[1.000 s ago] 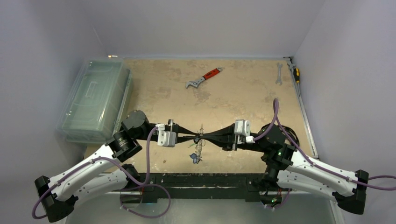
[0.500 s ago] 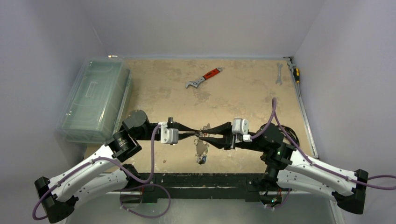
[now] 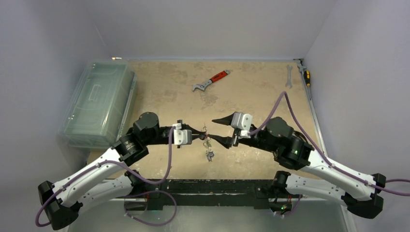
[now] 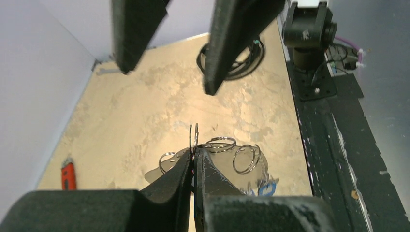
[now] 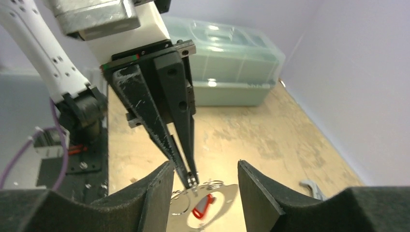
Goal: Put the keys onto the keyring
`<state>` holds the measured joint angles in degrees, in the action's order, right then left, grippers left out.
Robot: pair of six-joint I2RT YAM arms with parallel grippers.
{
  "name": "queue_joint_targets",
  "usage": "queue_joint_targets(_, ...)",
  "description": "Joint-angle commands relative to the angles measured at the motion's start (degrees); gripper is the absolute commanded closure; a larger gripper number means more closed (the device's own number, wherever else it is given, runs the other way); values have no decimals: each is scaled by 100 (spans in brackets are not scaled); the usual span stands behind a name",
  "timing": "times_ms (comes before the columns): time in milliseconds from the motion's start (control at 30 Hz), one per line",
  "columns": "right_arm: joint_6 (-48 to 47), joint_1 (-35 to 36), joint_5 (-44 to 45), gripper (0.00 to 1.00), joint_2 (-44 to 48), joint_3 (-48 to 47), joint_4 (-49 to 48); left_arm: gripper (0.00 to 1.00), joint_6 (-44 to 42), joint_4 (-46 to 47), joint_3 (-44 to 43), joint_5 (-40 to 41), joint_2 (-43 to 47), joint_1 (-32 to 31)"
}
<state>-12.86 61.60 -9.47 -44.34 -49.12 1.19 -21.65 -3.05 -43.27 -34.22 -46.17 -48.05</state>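
Note:
My left gripper (image 3: 202, 137) is shut on a small wire ring (image 4: 194, 137) at the rim of the keyring (image 4: 218, 163), a flat silvery plate that hangs below the fingertips. Other small rings (image 4: 245, 158) sit on the plate. The keys (image 3: 209, 154) dangle under it in a bunch above the table; a blue tag (image 4: 267, 187) and a red tag (image 5: 202, 207) show. My right gripper (image 3: 216, 129) stands open just right of the keyring, touching nothing. In the right wrist view its two fingers (image 5: 150, 198) flank the left gripper (image 5: 192, 180) and the keyring (image 5: 226, 190).
A red-handled wrench (image 3: 211, 80) lies at the table's far middle. A plain spanner (image 3: 288, 76) and a screwdriver (image 3: 305, 75) lie at the far right edge. A clear plastic box (image 3: 99, 103) stands along the left side. A coiled black cable (image 4: 232, 58) lies by the right arm's base.
The right gripper has opened, let go of the keyring and moved slightly away. The left gripper has shifted slightly down and away, still holding the keyring, whose keys swing.

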Motion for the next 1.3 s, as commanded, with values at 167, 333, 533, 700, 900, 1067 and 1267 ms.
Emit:
queue_joint_targets(167, -854, 27, 324, 50, -980, -1324, 2417, 100, -272, -363, -323, 77, -242, 24)
queue_joint_targets(333, -953, 27, -82, 54, -1103, -1420, 2513, 100, -279, -397, -317, 7, -284, 19)
queue_joint_targets(533, -955, 23, -355, 59, -1226, -1398, 2422, 100, -269, -398, -321, -60, -305, 23)
queue_joint_targets(700, -970, 27, -388, 63, -1316, -1356, 2284, 100, -243, -383, -306, -95, -297, 18)
queue_joint_targets(900, -1031, 27, -288, 67, -1401, -1329, 2205, 100, -237, -380, -296, -119, -278, 19)
queue_joint_targets(1067, -1043, 27, -246, 72, -1437, -1304, 2171, 100, -228, -372, -290, -138, -278, 24)
queue_joint_targets(1267, -1016, 27, -156, 78, -1488, -1267, 2149, 100, -226, -374, -290, -159, -278, 23)
